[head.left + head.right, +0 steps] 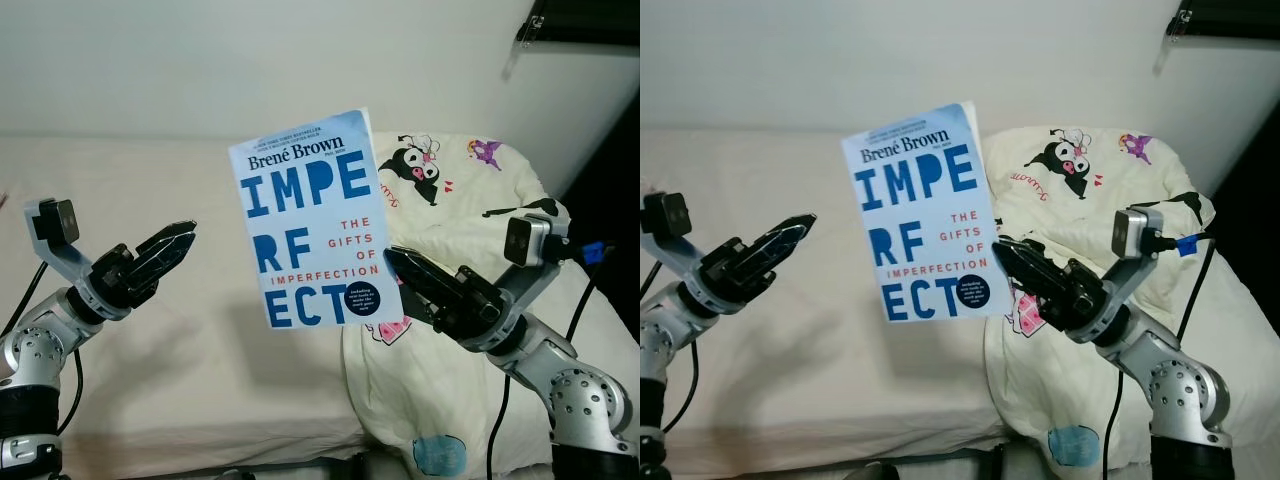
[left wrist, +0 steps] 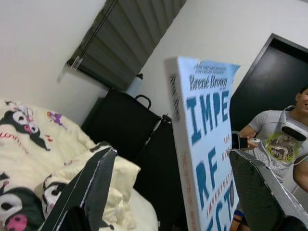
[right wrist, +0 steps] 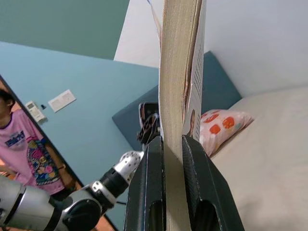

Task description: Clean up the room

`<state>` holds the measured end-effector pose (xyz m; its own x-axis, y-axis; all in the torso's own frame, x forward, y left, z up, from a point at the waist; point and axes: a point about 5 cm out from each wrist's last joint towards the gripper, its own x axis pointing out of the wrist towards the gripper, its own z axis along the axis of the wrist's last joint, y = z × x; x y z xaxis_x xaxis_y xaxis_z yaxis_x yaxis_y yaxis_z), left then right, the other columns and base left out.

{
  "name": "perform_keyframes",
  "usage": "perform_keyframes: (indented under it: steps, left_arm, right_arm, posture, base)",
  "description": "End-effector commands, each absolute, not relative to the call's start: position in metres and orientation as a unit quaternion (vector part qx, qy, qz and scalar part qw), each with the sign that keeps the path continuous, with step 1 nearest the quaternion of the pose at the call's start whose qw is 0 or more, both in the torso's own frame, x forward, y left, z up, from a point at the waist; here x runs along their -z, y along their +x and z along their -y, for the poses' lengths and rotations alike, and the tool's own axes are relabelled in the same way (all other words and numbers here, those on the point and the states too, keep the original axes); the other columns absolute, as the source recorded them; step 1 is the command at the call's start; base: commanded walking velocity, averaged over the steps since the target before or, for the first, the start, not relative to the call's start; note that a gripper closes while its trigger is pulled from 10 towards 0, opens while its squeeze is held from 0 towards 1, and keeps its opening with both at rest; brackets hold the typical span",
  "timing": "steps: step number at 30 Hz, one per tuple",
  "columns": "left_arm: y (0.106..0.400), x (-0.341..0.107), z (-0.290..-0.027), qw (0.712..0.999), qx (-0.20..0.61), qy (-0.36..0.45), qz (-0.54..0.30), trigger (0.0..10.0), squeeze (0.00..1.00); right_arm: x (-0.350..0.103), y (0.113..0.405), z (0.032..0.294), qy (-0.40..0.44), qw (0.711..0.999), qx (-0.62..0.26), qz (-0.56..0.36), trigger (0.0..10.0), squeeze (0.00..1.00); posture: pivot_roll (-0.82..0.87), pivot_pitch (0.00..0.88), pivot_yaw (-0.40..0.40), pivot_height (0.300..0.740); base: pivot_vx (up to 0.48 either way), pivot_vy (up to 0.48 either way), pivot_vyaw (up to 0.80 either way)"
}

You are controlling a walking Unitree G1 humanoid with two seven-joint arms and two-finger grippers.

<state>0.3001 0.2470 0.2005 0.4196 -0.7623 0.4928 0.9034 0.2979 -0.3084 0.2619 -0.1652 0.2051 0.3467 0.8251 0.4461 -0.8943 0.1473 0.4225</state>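
A: Where was the light-blue paperback book [image 1: 312, 215] with the big blue title letters when we looked?

B: We saw it held upright in the air above the cream-sheeted bed [image 1: 200, 340], front cover facing us. Our right gripper [image 3: 166, 149] was clamped on its lower right edge, one black finger pressed flat against each side of the pages.

A: And the left gripper [image 1: 172, 243]?

B: It hung beside the book's left edge, apart from it, with nothing between its fingers. In the left wrist view we saw those fingers spread wide, the book's spine standing between them at a distance.

A: What lay behind?

B: We noted a pale yellow cartoon-printed quilt [image 1: 470, 190] bunched on the bed's right side, under the right arm. We also caught a person in a pink printed shirt [image 3: 21, 144] by a teal wall.
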Motion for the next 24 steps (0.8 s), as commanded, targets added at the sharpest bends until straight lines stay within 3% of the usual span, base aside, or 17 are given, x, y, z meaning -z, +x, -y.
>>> perform_keyframes:
  steps: [1,17,24]
  left_arm:
    - [0.297,-0.203,-0.248,0.786,0.539,-0.274,0.13,10.0,0.0]
    - [0.298,-0.21,-0.233,0.763,0.585,-0.251,0.113,10.0,0.0]
    - [0.3,-0.208,-0.231,0.767,0.581,-0.25,0.111,10.0,0.0]
  right_arm:
    - [-0.208,0.257,0.162,0.316,0.749,-0.58,0.06,0.0,0.0]
    - [-0.197,0.252,0.145,0.319,0.731,-0.603,0.02,0.0,0.0]
    - [-0.194,0.251,0.139,0.314,0.727,-0.611,0.007,0.0,0.0]
  posture:
    - [-0.14,0.117,-0.032,0.62]
    - [-0.14,0.115,-0.032,0.62]
    - [-0.14,0.102,-0.032,0.62]
  base:
    - [0.0,0.0,0.0]
    - [0.0,0.0,0.0]
    - [0.0,0.0,0.0]
